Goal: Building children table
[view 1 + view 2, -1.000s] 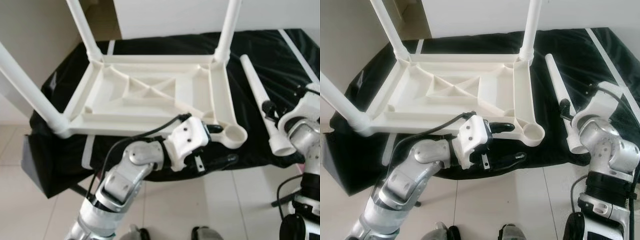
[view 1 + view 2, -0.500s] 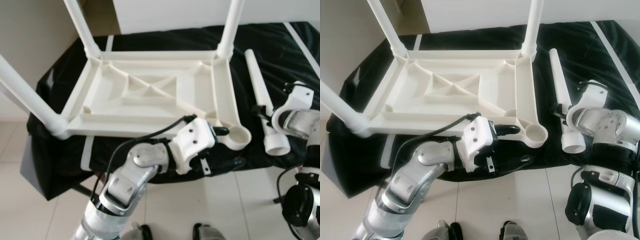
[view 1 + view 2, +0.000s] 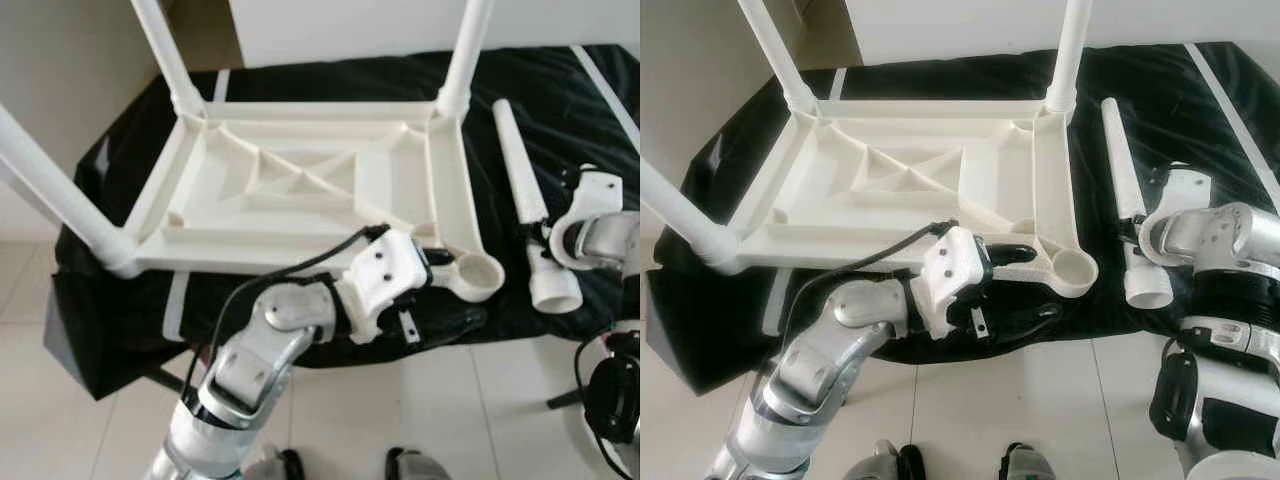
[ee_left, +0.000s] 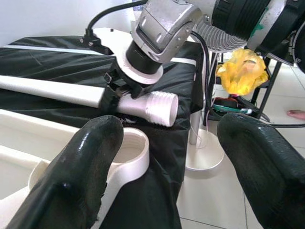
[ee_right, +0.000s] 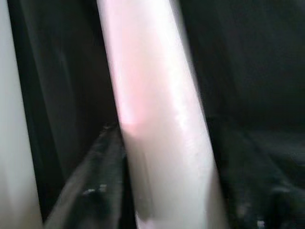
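Left eye view: at lower centre, the left gripper [image 3: 448,292] is hovering spread beside the table frame's [image 3: 300,185] empty socket [image 3: 480,272]; at right, the right gripper [image 3: 535,238] is pinching the loose leg [image 3: 520,180].

Black-draped stand on a pale tiled floor

A black cloth [image 3: 560,110] with white stripes covers the supporting surface and hangs over its near edge above the tiled floor [image 3: 470,400]. On the cloth lies an upturned white plastic children's table [image 3: 300,190], three legs fitted and standing up. Just beside it, toward the robot's right, lies a loose white table leg [image 3: 520,175].
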